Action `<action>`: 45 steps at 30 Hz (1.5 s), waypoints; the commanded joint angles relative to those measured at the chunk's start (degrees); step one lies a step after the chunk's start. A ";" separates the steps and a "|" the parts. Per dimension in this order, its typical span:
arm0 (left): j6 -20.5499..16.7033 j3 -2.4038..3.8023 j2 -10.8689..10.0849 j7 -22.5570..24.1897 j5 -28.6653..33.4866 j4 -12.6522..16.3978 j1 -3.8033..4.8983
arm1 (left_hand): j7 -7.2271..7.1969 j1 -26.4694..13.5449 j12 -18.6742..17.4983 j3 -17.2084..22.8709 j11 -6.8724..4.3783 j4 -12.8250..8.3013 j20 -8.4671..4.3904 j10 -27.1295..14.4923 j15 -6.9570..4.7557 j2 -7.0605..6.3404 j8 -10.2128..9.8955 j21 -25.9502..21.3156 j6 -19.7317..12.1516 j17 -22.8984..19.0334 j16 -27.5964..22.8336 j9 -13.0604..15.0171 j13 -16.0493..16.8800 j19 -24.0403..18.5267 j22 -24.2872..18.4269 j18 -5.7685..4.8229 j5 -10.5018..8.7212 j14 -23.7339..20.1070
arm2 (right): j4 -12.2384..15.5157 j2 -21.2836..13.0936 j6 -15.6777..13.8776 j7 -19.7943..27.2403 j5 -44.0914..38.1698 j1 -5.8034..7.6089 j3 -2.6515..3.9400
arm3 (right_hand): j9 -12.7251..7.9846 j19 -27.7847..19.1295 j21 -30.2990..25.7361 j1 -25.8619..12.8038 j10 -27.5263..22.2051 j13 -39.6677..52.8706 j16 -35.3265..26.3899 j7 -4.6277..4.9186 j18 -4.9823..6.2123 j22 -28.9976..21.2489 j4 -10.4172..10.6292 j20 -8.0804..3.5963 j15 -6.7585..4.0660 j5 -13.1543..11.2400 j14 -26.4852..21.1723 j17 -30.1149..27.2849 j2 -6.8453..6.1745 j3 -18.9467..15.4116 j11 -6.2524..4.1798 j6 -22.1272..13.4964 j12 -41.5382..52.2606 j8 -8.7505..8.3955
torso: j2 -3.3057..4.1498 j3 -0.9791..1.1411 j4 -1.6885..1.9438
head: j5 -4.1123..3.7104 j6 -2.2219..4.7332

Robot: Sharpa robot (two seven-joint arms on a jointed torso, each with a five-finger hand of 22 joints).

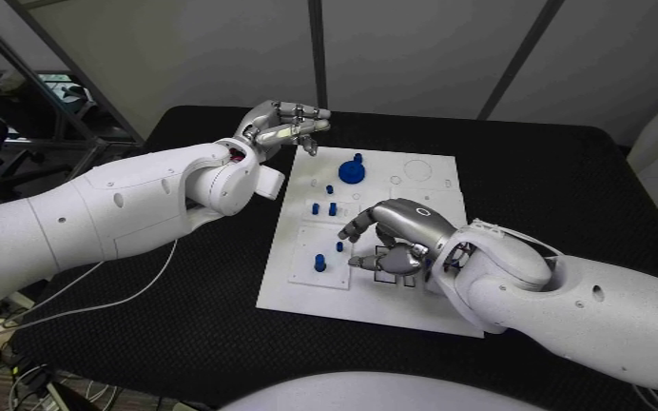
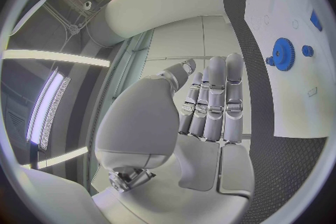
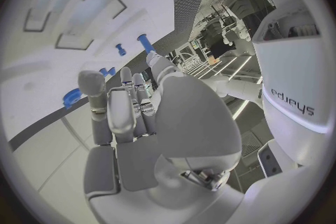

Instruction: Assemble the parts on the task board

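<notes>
The white task board (image 1: 412,302) lies in the middle of the black table. A blue gear (image 1: 353,171) stands near its far edge, also seen as the gear (image 2: 283,54). Small blue pegs (image 1: 323,208) stand left of centre, and another peg (image 1: 319,263) stands on a small plate near the board's left edge. My left hand (image 1: 284,127) hovers above the board's far left corner, fingers straight and close together, holding nothing. My right hand (image 1: 391,240) hangs over the board's near middle, fingers partly bent downward and empty. Its fingertips are high above the blue pegs (image 3: 145,43).
Black table (image 1: 549,173) surrounds the board on all sides. A white cable (image 1: 124,292) trails over the table's left edge under my left arm. Round holes and recesses (image 1: 418,171) mark the board's far right part.
</notes>
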 commanded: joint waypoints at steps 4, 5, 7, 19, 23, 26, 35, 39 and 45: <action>0.71 -0.18 -0.40 0.07 0.12 0.26 -0.20 | 0.06 -0.35 0.38 -0.31 -0.03 0.10 0.20 -0.38 0.20 0.57 -0.11 -0.31 -0.34 -0.11 0.03 0.04 0.07 -0.23 -0.09 -0.98 -0.08 -0.43 | 3.24 -8.07 -3.25 -6.18 12.66 0.40 1.01 | 1.63 6.02 6.32 -4.13 13.00 16.55 5.64 -3.46 -2.10 8.36 3.73 -3.17 -3.54 3.17 2.89 8.80 -1.67 -6.28 -3.97 3.95 21.19 4.51 | -0.32 -0.03 -0.96 | -3.61 1.43; 0.68 -0.20 -0.48 0.07 0.13 0.34 -0.24 | 0.06 -0.35 0.38 -0.31 -0.03 0.10 0.20 -0.38 0.20 0.57 -0.11 -0.31 -0.34 -0.11 0.03 0.04 0.07 -0.23 -0.09 -0.98 -0.08 -0.43 | 3.63 -9.29 -3.16 -7.22 13.57 0.41 1.08 | 2.17 6.81 7.18 -4.29 13.11 27.64 7.00 -3.82 -2.37 9.55 4.61 -3.58 -3.76 4.01 3.22 11.01 -1.33 -7.87 -4.24 3.89 31.10 5.70 | -0.38 -0.07 -1.15 | -3.88 1.50; 0.63 -0.24 -0.59 0.07 0.41 0.49 -0.31 | 0.06 -0.35 0.38 -0.31 -0.03 0.10 0.20 -0.38 0.20 0.57 -0.11 -0.31 -0.34 -0.11 0.03 0.04 0.07 -0.23 -0.09 -0.98 -0.08 -0.43 | 4.33 -11.22 -3.00 -9.02 14.69 0.42 1.16 | 2.96 7.79 8.38 -4.39 13.01 40.80 8.84 -3.78 -2.79 11.28 5.80 -3.62 -3.91 6.19 3.61 14.32 -0.91 -10.12 -4.39 3.35 42.32 7.28 | -0.39 -0.14 -1.34 | -5.15 1.59; 0.52 -0.36 -1.04 0.14 1.42 1.27 -0.81 | 0.06 -0.35 0.38 -0.31 -0.03 0.10 0.20 -0.38 0.20 0.57 -0.11 -0.31 -0.34 -0.11 0.03 0.04 0.07 -0.23 -0.09 -0.98 -0.08 -0.43 | 7.56 -16.07 -1.93 -20.19 11.83 -0.04 1.14 | 5.51 8.97 10.18 -6.41 13.82 59.19 11.53 -3.70 -3.19 13.93 9.45 -3.35 -3.50 7.84 4.14 19.33 1.94 -17.40 -3.99 0.30 56.33 12.19 | -0.69 -0.23 -2.15 | -8.00 1.56; 0.54 -0.38 -1.08 0.18 1.46 1.34 -0.98 | 0.06 -0.35 0.38 -0.31 -0.03 0.10 0.20 -0.38 0.20 0.57 -0.11 -0.31 -0.34 -0.11 0.03 0.04 0.07 -0.23 -0.09 -0.98 -0.08 -0.43 | 8.22 -16.41 -1.01 -23.49 8.61 -0.32 1.03 | 5.92 9.17 10.46 -6.87 14.07 60.33 11.70 -3.77 -3.27 14.38 9.48 -3.32 -3.51 7.68 4.19 19.69 2.01 -18.43 -4.02 0.10 56.99 13.11 | -0.74 -0.30 -2.23 | -8.16 1.50; 0.53 -0.39 -1.12 0.20 1.48 1.35 -1.08 | 0.06 -0.35 0.38 -0.31 -0.03 0.10 0.20 -0.38 0.20 0.57 -0.11 -0.31 -0.34 -0.11 0.03 0.04 0.07 -0.23 -0.09 -0.98 -0.08 -0.43 | 8.56 -16.40 0.52 -25.41 6.67 -1.05 0.97 | 6.13 9.27 10.60 -6.97 14.11 60.64 11.82 -3.85 -3.31 14.59 9.49 -3.33 -3.53 7.66 4.23 19.96 2.02 -18.81 -4.07 0.15 57.14 13.57 | -0.80 -0.31 -2.24 | -8.09 1.34; 0.55 -0.39 -1.21 0.22 1.49 1.37 -1.22 | 0.06 -0.35 0.38 -0.31 -0.03 0.10 0.20 -0.38 0.20 0.57 -0.11 -0.31 -0.34 -0.11 0.03 0.04 0.07 -0.23 -0.09 -0.98 -0.08 -0.43 | 8.82 -15.50 2.48 -27.37 3.57 -3.13 0.93 | 6.48 9.41 10.80 -7.26 14.20 61.12 11.96 -4.03 -3.37 14.92 9.53 -3.37 -3.62 7.59 4.28 20.27 2.09 -19.39 -4.20 0.30 57.35 14.39 | -0.68 -0.27 -2.25 | -7.97 0.92; 0.57 -0.39 -1.20 0.23 1.49 1.36 -1.28 | 0.06 -0.35 0.38 -0.31 -0.03 0.10 0.20 -0.38 0.20 0.57 -0.11 -0.31 -0.34 -0.11 0.03 0.04 0.07 -0.23 -0.09 -0.98 -0.08 -0.43 | 8.59 -14.96 2.70 -27.55 2.94 -3.41 0.93 | 6.59 9.47 10.87 -7.33 14.23 61.26 12.02 -4.08 -3.40 15.04 9.53 -3.39 -3.65 7.71 4.30 20.40 2.17 -19.52 -4.25 0.33 57.41 14.63 | -0.70 -0.37 -2.21 | -7.95 0.79; 0.63 -0.39 -1.20 0.22 1.49 1.37 -1.34 | 0.02 -0.42 0.51 -0.43 -0.06 0.17 0.23 -0.38 0.20 0.61 -0.02 -0.38 -0.30 -0.17 0.07 0.06 0.10 -0.24 -0.13 -0.98 -0.08 -0.45 | 7.97 -14.18 3.18 -27.60 2.54 -3.82 0.93 | 6.73 9.52 10.95 -7.32 14.31 61.51 12.11 -4.16 -3.42 15.16 9.51 -3.42 -3.70 7.95 4.33 20.60 2.31 -19.66 -4.32 0.37 57.52 14.97 | -0.60 -0.37 -2.16 | -7.76 0.63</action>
